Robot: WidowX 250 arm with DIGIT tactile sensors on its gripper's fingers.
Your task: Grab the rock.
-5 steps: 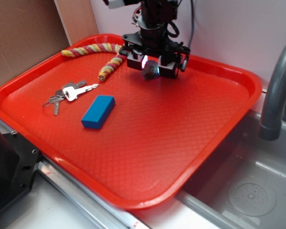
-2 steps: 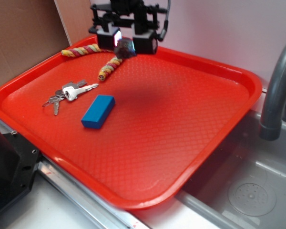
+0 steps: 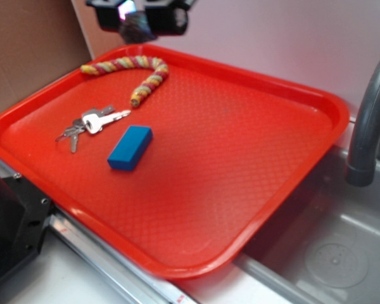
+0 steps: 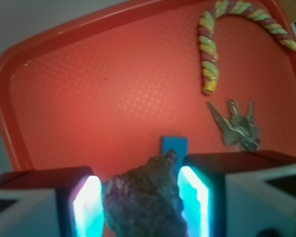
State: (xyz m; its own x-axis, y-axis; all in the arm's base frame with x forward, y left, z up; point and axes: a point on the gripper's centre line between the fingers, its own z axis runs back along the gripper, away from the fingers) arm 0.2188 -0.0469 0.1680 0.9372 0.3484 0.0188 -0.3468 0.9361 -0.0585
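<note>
Rock [image 4: 144,200], dark brown-grey and lumpy, sits clamped between the two lit pads of the pincer [image 4: 140,202], which is closed on it from both sides. In the exterior view the pincer [image 3: 138,18] hangs high above the far left corner of the red tray [image 3: 304,158], clear of its surface, with the rock [image 3: 134,26] a dark lump between the black finger blocks. Below the pincer and slightly to its left in that view lies the braided rope [image 3: 136,71], striped yellow and red, curved like a hook. Farther beneath, toward the camera, rest the bunch of keys [image 3: 92,123] and the blue block [image 3: 130,147], just beside each other but apart. In the wrist view the blue block [image 4: 174,145] peeks out just beyond the rock's tip, with the keys [image 4: 238,128] and the rope [image 4: 222,34] off to the right.
</note>
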